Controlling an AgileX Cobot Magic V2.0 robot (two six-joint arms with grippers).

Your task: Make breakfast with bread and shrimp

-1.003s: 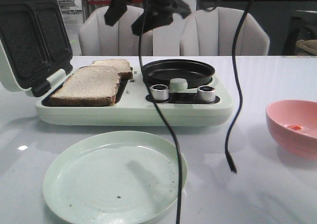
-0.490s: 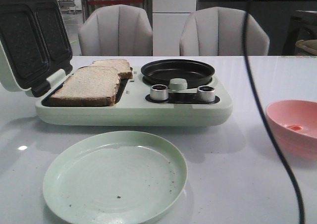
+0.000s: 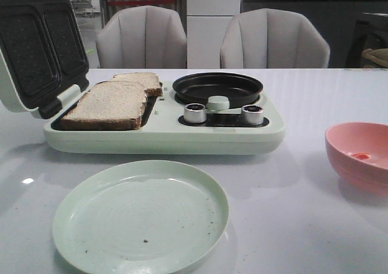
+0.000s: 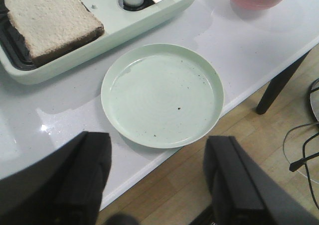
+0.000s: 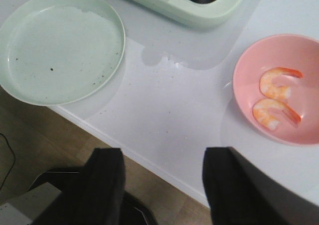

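left tool (image 4: 157,177) gapes past table edge (image 4: 164,154).

Soft, even indoor light falls from above. The white table (image 3: 315,225) is glossy: it shows a small glare spot and pale reflections. Shadows under the green plate (image 3: 140,216) and the pink bowl (image 3: 357,156) are weak. Front view slightly grainy; wrist views sharp, their fingers dark.

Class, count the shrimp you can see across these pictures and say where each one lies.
2. Both lie in the pink bowl: one shrimp nearer the appliance, the other shrimp beside it, nearer the table edge. No others show; none seems hidden.
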